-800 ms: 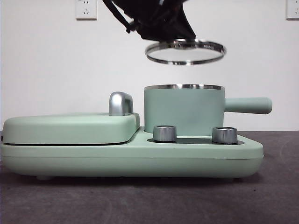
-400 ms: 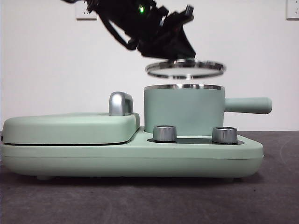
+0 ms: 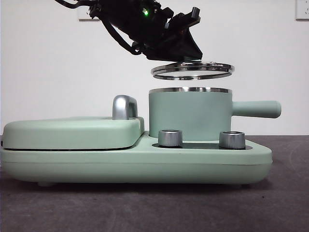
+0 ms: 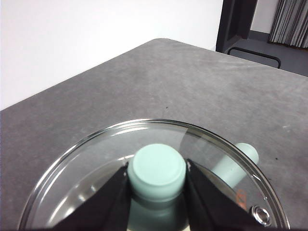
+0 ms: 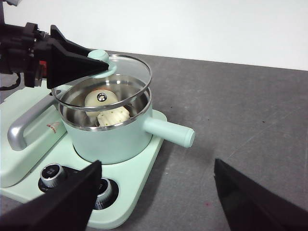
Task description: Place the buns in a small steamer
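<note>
Above the small steamer [image 3: 189,114], the glass lid [image 3: 192,70] hung lower than it had a second earlier, its gap to the steel rim clearly narrowed though not yet closed. The left gripper [image 4: 157,192] pinched the lid's green knob [image 4: 156,172] between its jaws. Both buns [image 5: 107,109] already lay inside the pot, seen through the glass from the right wrist, so loading looked done and only covering remained. The right gripper [image 5: 156,192] waited nearby, jaws spread wide
</note>
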You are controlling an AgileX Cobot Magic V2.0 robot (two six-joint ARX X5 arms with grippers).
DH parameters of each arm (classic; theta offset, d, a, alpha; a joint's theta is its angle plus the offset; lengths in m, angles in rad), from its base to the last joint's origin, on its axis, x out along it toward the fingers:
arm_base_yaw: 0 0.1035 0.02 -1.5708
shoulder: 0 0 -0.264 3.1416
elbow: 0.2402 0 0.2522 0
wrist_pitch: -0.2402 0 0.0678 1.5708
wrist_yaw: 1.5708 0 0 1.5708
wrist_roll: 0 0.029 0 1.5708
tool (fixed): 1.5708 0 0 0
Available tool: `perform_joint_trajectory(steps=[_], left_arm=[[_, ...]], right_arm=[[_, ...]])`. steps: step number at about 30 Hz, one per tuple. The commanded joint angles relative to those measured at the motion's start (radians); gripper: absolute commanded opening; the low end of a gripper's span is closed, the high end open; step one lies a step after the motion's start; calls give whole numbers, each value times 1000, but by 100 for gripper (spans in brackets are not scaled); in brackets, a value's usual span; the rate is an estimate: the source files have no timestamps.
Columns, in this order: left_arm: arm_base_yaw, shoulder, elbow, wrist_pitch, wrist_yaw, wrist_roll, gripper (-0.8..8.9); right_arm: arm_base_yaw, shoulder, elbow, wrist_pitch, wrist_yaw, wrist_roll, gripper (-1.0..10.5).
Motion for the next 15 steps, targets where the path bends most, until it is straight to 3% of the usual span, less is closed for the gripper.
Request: perform_joint_trajectory(steps=[1,15], left_arm=[[1,10,24,30,1,-4,14],[-5,74,24,32,2,-4,14]], right_arm=[[5,2,7,10,0,14,371],[5,2,7,10,2,14,370]])
